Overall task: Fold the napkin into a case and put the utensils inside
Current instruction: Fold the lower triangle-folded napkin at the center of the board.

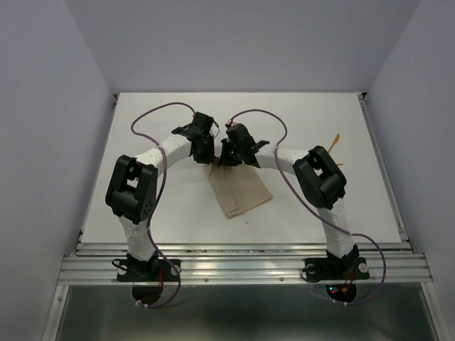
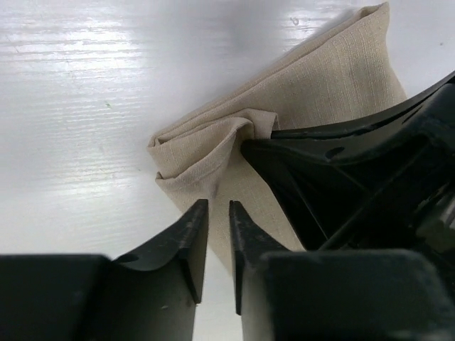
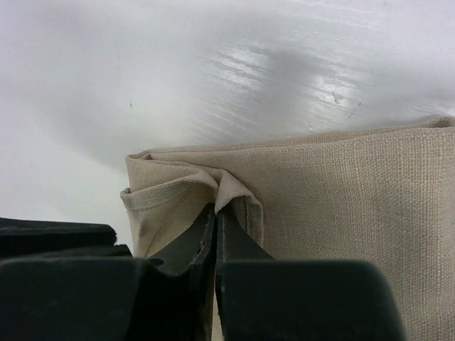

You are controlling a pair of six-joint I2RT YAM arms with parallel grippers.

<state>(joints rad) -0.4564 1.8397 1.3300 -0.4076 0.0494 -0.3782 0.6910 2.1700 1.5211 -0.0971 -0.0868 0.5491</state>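
The folded napkin [image 1: 239, 190] lies mid-desk [image 1: 142, 135], with the orange utensils [image 1: 336, 142] well apart near the right edge. From above, both arms crowd over the napkin's far end and hide it. The right wrist view shows the right fingers [image 3: 215, 224] closed on a pinched corner fold. The left wrist view shows the left fingers [image 2: 201, 222] just beside, slightly parted and gripping nothing.

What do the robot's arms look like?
Both the left arm and the right arm have white wrapped tubes joined by chunky black joints. Thin purple cables loop along each one. The left gripper and right gripper each have two black, pointed fingers.
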